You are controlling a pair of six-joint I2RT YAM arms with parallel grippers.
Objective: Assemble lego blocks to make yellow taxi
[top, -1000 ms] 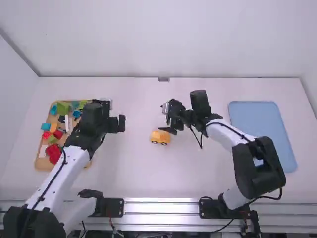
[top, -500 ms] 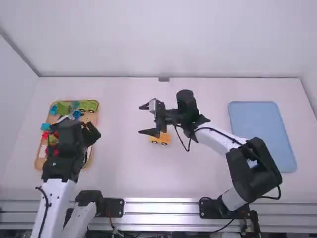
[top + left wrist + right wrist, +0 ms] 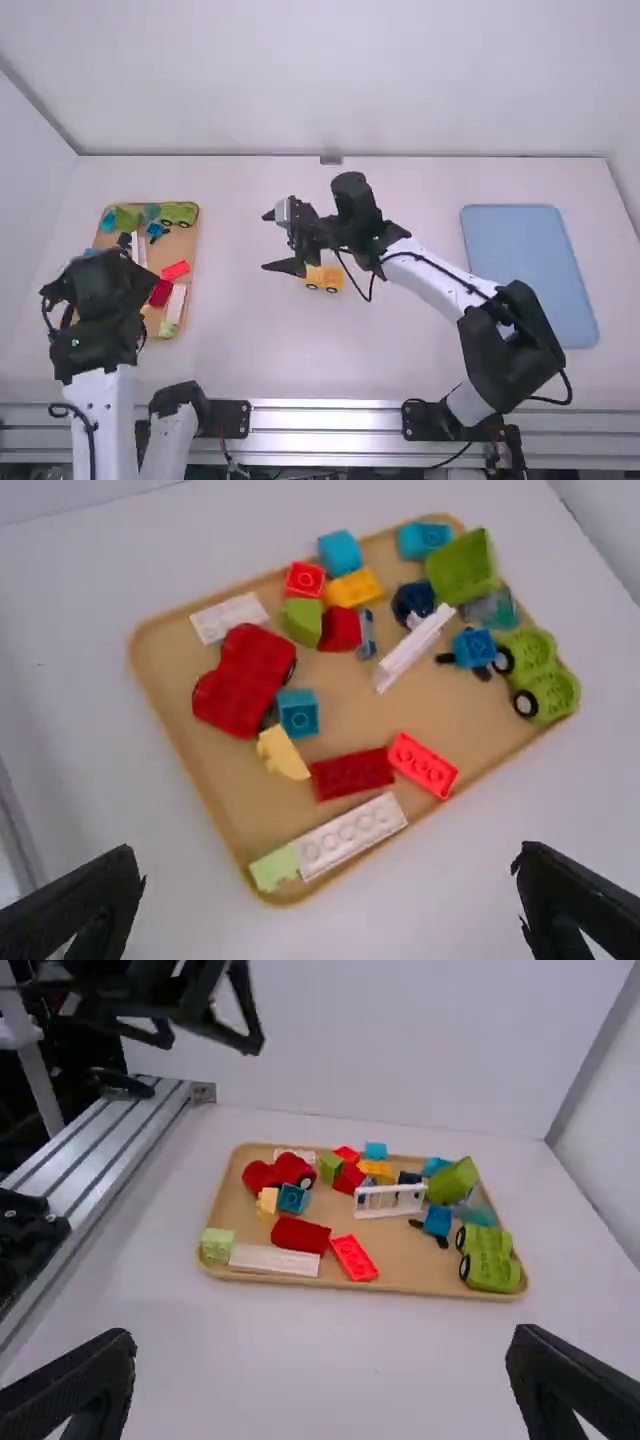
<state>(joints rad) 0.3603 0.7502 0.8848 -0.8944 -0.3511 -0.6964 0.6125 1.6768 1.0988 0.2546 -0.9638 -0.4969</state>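
Observation:
The yellow-orange car body [image 3: 325,278], with dark wheels, rests on the table near the middle. My right gripper [image 3: 270,240] stands open and empty just left of it; in the right wrist view my right gripper [image 3: 322,1360] has its fingers far apart. Over the near left part of the wooden tray [image 3: 190,255] is my left gripper [image 3: 95,290]. Nothing is between the spread fingers of my left gripper [image 3: 328,885] in the left wrist view. Inside the tray lie a yellow-orange brick [image 3: 353,588] and a pale yellow curved piece [image 3: 283,753].
The tray also holds a red car body [image 3: 245,680], a long white brick [image 3: 350,835], a dark red brick [image 3: 352,774], a green wheeled base [image 3: 540,675] and several other pieces. A blue tray [image 3: 530,270] lies at the right.
The left arm has swung left and back toward its base, from the tray's right side to over its near left part. The right gripper has moved left, away from above the car body.

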